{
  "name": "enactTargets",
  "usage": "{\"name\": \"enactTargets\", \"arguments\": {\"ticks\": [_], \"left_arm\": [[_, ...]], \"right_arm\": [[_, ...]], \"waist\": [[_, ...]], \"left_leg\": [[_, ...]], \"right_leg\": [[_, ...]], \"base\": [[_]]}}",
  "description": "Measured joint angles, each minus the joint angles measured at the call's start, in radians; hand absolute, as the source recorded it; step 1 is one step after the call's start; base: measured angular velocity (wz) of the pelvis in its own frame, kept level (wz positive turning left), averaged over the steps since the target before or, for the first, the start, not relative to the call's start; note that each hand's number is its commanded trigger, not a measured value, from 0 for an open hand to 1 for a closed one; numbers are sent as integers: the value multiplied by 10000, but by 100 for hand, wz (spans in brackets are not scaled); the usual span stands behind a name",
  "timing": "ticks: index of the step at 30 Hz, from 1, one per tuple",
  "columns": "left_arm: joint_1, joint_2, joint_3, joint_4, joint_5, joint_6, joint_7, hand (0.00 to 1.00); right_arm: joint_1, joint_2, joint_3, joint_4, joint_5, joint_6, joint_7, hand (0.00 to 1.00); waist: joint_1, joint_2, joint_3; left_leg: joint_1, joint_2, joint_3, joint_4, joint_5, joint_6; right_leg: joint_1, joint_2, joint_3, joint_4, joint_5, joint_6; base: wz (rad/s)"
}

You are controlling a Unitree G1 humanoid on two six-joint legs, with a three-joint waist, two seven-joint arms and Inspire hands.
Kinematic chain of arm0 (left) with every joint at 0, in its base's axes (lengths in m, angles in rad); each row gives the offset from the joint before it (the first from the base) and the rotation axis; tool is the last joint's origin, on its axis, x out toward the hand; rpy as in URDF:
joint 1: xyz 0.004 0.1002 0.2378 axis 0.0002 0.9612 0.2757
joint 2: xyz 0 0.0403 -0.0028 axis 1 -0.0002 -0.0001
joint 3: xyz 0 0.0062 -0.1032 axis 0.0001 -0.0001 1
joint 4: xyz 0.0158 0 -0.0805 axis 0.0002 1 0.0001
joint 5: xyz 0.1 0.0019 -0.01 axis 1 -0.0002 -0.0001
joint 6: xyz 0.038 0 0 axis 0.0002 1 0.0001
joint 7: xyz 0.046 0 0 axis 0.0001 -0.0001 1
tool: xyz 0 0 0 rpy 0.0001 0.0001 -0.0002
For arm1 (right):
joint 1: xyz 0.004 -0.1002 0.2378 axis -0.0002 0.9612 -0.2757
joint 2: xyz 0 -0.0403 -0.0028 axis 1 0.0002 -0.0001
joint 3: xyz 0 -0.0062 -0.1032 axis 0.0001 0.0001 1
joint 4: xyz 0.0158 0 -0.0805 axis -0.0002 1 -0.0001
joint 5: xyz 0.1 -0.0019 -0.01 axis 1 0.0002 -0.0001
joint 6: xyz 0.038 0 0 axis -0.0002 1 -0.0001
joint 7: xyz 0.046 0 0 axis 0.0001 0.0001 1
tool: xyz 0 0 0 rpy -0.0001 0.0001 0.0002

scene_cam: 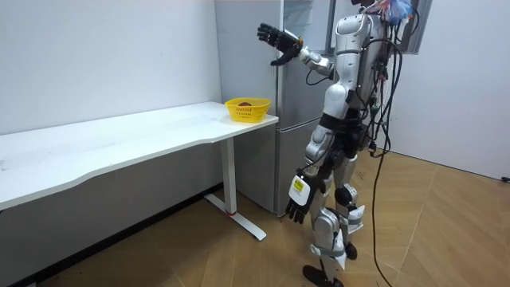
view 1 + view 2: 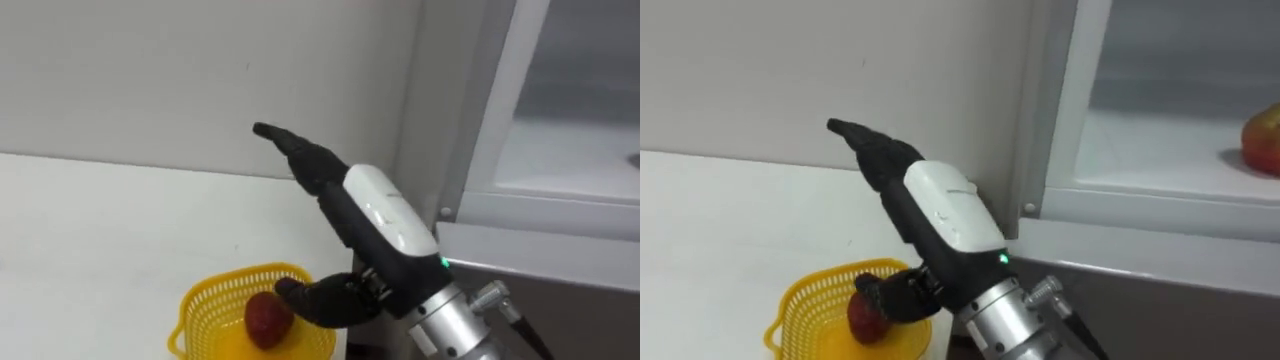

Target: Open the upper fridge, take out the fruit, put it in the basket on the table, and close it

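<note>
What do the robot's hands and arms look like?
The right hand has slim black fingers and a glossy white shell on its back, with a small green light near the wrist. A silver metal cuff joins it to the arm. The left hand is black too, with a pale plate on its back; the arms are silver-grey.

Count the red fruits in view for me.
2. One red fruit lies in the yellow basket on the table; the other fruit sits on the fridge shelf, cut off by the view's edge. More may be hidden inside.
</note>
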Motion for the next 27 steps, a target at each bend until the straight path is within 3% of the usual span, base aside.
{"name": "enactTargets", "arguments": {"ticks": [8,13,18,27], "left_arm": [[165,-43,-305,206,-86,-22,84,0],[239,-93,-302,271,-86,-94,70,0],[372,-131,-295,359,-89,-250,67,0],[430,-241,-184,363,-85,-255,90,0]], "right_arm": [[320,201,-1061,-440,811,-389,-1039,0],[927,213,-1748,-804,814,-946,-1706,0],[1162,198,-2652,-1259,861,-1242,-2119,0],[1161,121,-3659,-1648,991,-1592,-3513,0]], "waist": [[-556,-2,0],[-737,13,-2],[-1210,38,-38],[-1382,-24,-83]], "left_leg": [[156,151,335,-95,-9,-13],[158,151,482,-116,-9,-13],[160,153,503,-114,-9,-13],[357,181,707,-230,-8,-19]], "right_leg": [[-78,172,415,97,60,-80],[-161,212,668,98,78,-108],[-168,216,672,97,89,-116],[-150,283,892,101,89,-117]], "base": [[-13],[-9],[-1],[-7]]}}
